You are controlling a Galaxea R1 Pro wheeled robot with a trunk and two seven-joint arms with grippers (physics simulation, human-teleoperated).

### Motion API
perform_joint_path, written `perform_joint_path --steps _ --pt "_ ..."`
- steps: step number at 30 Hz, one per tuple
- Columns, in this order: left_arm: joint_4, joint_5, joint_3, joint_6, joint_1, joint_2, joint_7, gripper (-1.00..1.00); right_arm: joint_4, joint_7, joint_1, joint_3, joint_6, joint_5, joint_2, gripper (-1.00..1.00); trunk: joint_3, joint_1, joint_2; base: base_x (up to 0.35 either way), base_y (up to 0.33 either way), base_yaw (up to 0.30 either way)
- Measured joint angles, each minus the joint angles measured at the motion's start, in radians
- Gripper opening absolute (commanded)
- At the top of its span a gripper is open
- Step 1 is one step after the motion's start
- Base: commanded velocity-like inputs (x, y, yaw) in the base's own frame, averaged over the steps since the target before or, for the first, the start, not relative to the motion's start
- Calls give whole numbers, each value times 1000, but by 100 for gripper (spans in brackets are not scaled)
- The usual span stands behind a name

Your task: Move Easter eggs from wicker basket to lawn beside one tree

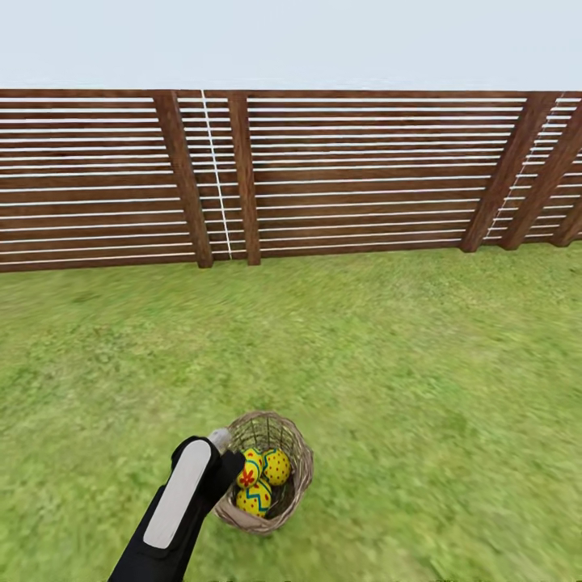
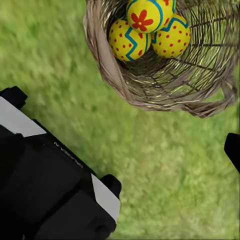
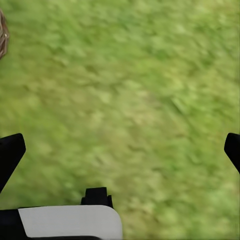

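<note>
The wicker basket (image 1: 302, 473) stands on the lawn (image 1: 420, 364) close in front of me. Three yellow Easter eggs with blue zigzags and red dots lie inside it: one (image 1: 249, 469) at the left, one (image 1: 277, 466) at the right, one (image 1: 255, 498) nearest me. My left arm reaches to the basket's left rim, with the left gripper (image 1: 229, 469) at that rim. The left wrist view shows the basket (image 2: 115, 70) and the eggs (image 2: 145, 15) ahead of the open left gripper (image 2: 120, 150), which holds nothing. My right gripper (image 3: 120, 150) hangs open over bare grass. The tree is out of view.
A brown horizontal-slat wooden fence (image 1: 323, 170) closes off the lawn at the back. Grass stretches all around the basket. A black and white part of my own body (image 2: 50, 190) lies under the left wrist camera. A sliver of the basket (image 3: 2, 35) shows at the right wrist view's edge.
</note>
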Motion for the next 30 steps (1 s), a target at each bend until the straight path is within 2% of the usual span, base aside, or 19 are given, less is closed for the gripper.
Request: perform_joint_path --steps 4,6,10,14,16,24,30 --pt "-1 5 4 -48 -11 0 3 100 0 0 0 0 0 0 0 100 -6 0 0 0 0 0" --pt "0 5 41 -56 -17 0 13 100 1 0 0 0 0 0 0 100 -9 0 0 0 0 0" --pt "0 5 72 -60 -28 0 42 100 2 0 0 1 0 0 0 100 -14 0 0 0 0 0" --pt "1 4 77 -60 -60 0 122 100 2 0 0 1 0 0 0 100 -20 0 0 0 0 0" --pt "2 5 77 -59 -74 0 138 100 2 0 0 1 0 0 0 100 -22 0 0 0 0 0" --pt "10 15 76 -48 -85 0 148 100 2 0 0 2 0 0 0 100 -33 0 0 0 0 0" --pt "13 60 73 -46 -85 0 149 100 1 0 0 2 0 0 0 100 -41 0 0 0 0 0"
